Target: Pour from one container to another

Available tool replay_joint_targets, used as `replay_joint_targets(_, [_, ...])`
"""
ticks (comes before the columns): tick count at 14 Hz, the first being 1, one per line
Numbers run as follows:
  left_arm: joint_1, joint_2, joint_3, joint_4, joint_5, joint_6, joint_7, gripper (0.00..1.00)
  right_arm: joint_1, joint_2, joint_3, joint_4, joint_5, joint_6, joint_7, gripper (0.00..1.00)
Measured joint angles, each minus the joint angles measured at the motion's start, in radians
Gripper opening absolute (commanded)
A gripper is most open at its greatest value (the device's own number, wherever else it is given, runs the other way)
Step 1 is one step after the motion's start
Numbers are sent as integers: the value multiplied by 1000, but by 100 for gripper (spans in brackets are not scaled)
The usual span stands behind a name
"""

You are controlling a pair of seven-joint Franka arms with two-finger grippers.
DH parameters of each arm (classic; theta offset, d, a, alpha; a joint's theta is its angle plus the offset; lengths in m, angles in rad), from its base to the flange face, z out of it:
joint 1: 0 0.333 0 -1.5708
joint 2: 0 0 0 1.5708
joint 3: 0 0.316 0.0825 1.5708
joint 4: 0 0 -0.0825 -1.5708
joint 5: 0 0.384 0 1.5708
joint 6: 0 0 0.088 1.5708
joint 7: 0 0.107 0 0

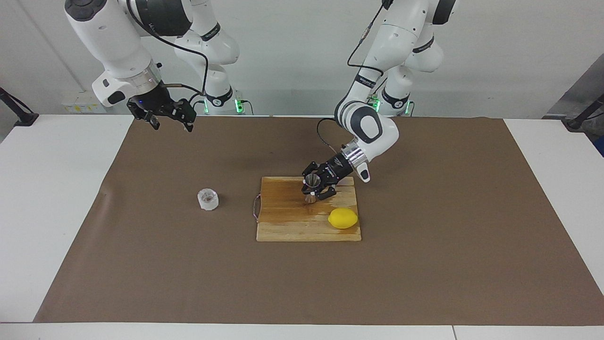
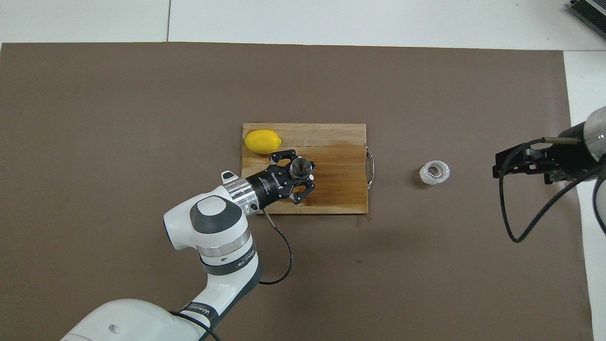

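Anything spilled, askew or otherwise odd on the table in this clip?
One thing: the cutting board has a large dark patch like a wet stain, under and around the jigger that the left hand grips upright. No puddle shows on the mat. The clear cup stands upright, the lemon looks intact.

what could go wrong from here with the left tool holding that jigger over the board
1. The left tool is shut on the jigger at its narrow waist; the smooth steel could slip or twist in the grip.
2. The lemon lies close by on the cutting board; a sweep that way might knock it rolling.
3. The clear cup stands on the mat toward the right arm's end, while the right tool waits open, so pouring still needs a clean pickup.
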Motion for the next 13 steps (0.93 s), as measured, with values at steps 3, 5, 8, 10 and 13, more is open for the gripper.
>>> replay_joint_targets(3, [0,1,0,0,-26,1,15,100,0,0,0,0,0,0,0,100])
replay_joint_targets(5, [0,1,0,2,-27,1,21,100,0,0,0,0,0,0,0,100])
replay_joint_targets(8, [1,0,5,4,-27,3,30,100,0,0,0,0,0,0,0,100])
replay_joint_targets(10, [1,-2,7,4,-27,15,39,100,0,0,0,0,0,0,0,100])
replay_joint_targets(13, [1,-16,7,6,-23,54,82,100,0,0,0,0,0,0,0,100])
